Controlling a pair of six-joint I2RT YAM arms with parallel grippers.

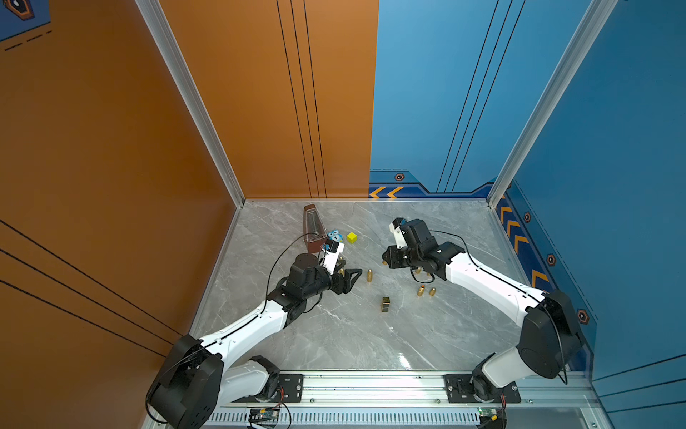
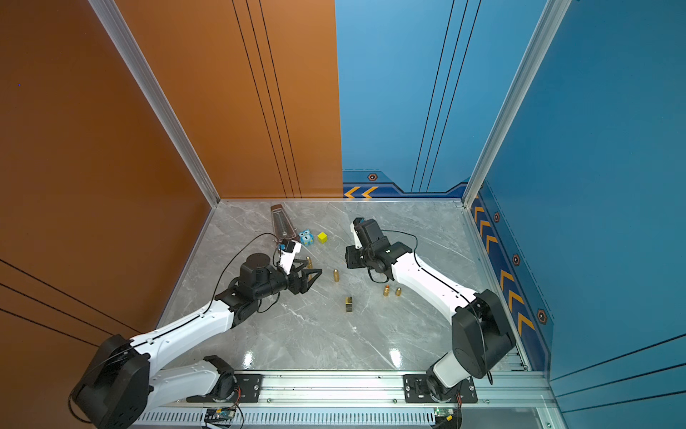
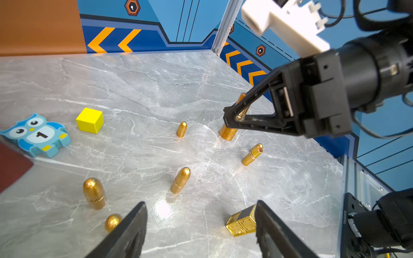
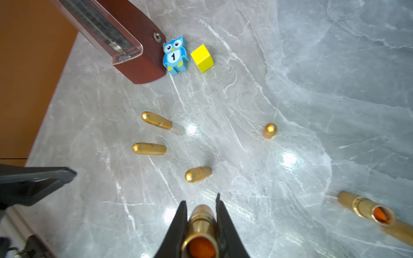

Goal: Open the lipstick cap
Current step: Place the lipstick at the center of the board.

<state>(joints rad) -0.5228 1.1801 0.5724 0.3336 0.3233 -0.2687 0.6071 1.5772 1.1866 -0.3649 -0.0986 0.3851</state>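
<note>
Glossy gold lipstick tube (orange core exposed) pinched by right gripper; left gripper spread.

Uncapped gold lipstick is pinched tight in the gripper. A second lipstick, also open, is seen nearby, and five closed tubes are scattered on the table.

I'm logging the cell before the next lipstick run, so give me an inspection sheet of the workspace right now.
Surface: grey marble tabletop, glare spots, no spills seen.
Job's things: uncapped lipstick held upright; second open lipstick standing free; closed gold bullets standing around.
Clutter: metronome, owl block, yellow cube, square gold case lying down.
End effectors: left end effector open, empty; right end effector shut on uncapped lipstick.
Cables: black cable loop at each wrist.
Surroundings: orange wall, blue walls, aluminium posts.
</note>
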